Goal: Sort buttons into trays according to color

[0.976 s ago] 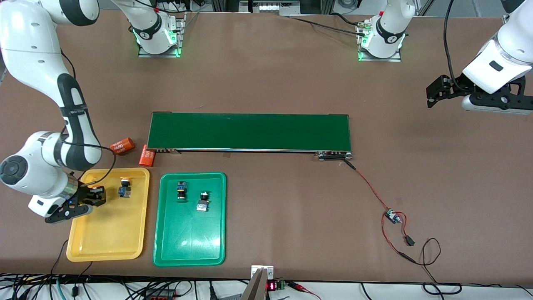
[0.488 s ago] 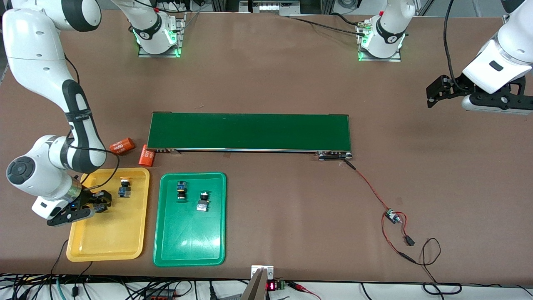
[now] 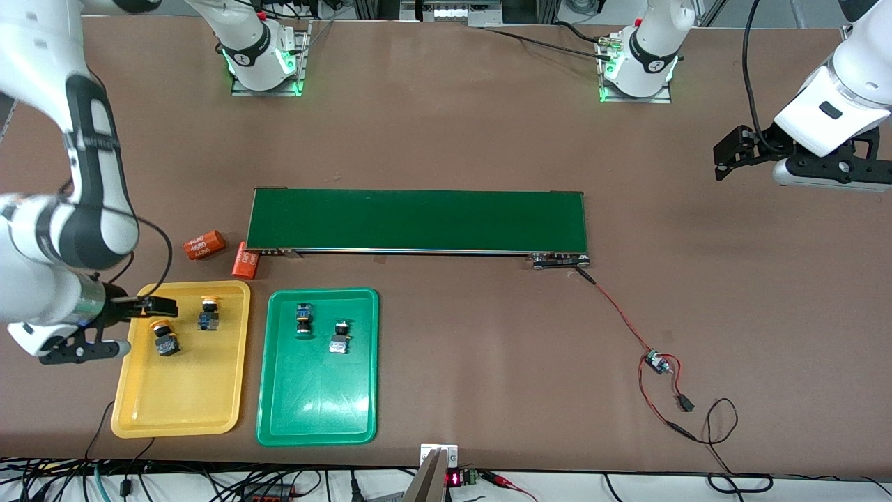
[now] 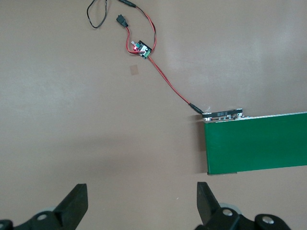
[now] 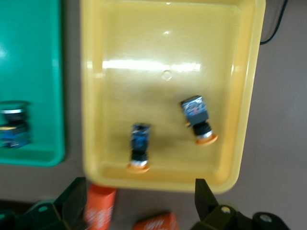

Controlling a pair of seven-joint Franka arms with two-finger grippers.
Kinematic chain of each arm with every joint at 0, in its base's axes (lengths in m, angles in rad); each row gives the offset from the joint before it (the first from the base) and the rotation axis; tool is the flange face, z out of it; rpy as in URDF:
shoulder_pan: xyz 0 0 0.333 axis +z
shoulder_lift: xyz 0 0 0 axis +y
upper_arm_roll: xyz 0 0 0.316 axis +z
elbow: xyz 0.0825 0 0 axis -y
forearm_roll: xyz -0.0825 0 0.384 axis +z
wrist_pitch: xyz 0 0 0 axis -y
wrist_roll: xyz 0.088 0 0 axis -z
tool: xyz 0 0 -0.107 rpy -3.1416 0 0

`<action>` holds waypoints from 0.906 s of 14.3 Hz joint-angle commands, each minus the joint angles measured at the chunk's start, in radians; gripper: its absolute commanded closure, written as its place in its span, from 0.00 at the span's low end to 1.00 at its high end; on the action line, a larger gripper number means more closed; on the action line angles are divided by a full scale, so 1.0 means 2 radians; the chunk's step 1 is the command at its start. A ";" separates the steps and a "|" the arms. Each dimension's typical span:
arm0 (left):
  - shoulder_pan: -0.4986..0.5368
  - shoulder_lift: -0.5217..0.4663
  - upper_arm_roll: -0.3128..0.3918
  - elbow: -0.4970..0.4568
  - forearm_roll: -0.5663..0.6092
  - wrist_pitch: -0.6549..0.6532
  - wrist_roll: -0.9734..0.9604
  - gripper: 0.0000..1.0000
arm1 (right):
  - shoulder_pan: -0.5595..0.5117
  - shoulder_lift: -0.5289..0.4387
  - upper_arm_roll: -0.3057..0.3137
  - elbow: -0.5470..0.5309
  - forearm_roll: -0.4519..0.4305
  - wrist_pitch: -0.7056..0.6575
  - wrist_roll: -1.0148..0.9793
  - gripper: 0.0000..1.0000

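Second yellow button [image 3: 164, 337] now released in yellow tray [image 3: 182, 411], right gripper [image 3: 148, 307] withdrawn

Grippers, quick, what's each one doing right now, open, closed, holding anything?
Right gripper: open, holding nothing, above the yellow tray with two yellow-capped buttons in it.
Left gripper: open, holding nothing, waiting over bare table at its arm's end.

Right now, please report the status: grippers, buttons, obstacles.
Right gripper open over yellow tray edge; left gripper open, waiting. Two orange buttons in yellow tray, two in green tray. Nothing in the way.
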State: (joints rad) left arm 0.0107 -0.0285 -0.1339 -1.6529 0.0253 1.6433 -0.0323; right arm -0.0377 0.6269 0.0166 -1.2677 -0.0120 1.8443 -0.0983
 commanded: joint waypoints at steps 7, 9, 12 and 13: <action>-0.001 0.007 0.001 0.015 -0.003 -0.012 0.006 0.00 | -0.026 -0.168 -0.008 -0.022 0.005 -0.156 0.038 0.00; -0.002 0.007 0.001 0.016 -0.003 -0.012 0.006 0.00 | -0.026 -0.198 -0.011 -0.035 0.000 -0.192 0.036 0.00; -0.002 0.007 0.001 0.015 -0.003 -0.012 0.006 0.00 | -0.001 -0.221 -0.046 -0.056 -0.001 -0.182 0.035 0.00; -0.002 0.007 0.001 0.015 -0.003 -0.012 0.006 0.00 | 0.017 -0.221 -0.071 -0.059 0.000 -0.176 0.031 0.00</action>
State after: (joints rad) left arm 0.0107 -0.0285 -0.1339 -1.6525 0.0253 1.6425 -0.0323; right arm -0.0673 0.2152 -0.0449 -1.3301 -0.0135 1.4626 -0.0221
